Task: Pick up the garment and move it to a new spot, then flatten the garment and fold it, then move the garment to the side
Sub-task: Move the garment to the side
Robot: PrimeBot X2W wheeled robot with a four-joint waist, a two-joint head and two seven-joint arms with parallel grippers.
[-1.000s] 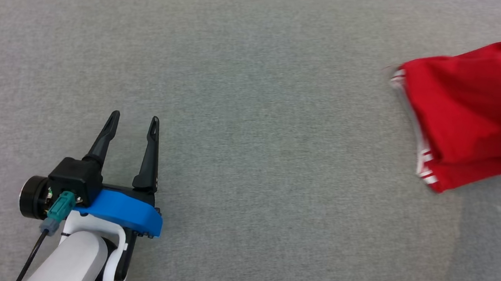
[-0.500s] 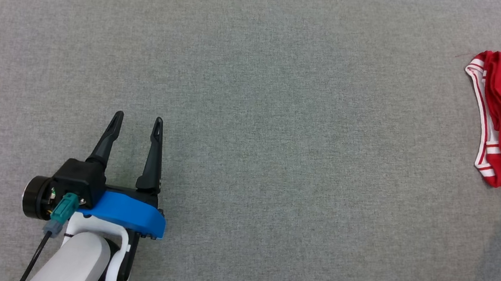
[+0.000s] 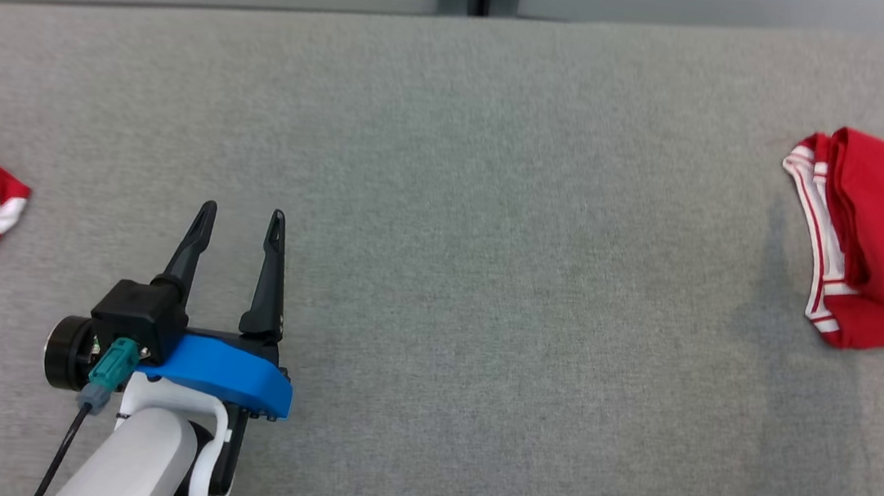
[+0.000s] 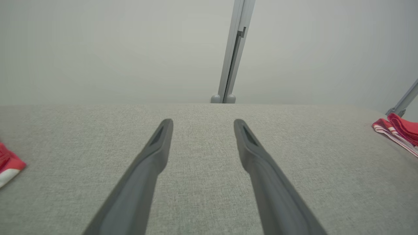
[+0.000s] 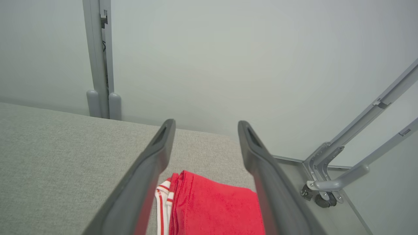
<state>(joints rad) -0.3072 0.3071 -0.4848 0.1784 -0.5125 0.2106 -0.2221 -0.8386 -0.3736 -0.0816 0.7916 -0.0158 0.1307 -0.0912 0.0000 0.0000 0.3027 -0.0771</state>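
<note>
Item: folded red garment [image 3: 862, 235], right end of grey surface [image 3: 496, 204]. My right gripper [image 5: 205, 125] hangs over it, jaws spread, empty; my left gripper [image 3: 241, 212] likewise spread, empty.

Head looks down, wrists skim forward; all 3 share the garment [image 3: 870, 244].

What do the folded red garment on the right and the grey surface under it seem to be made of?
Folded red garment: soft matte knit, likely cotton or a blend; it creases softly and has white striped trim.
Grey surface: woven upholstery-type fabric, matte, with a fine heathered weave; what lies beneath cannot be told.
</note>
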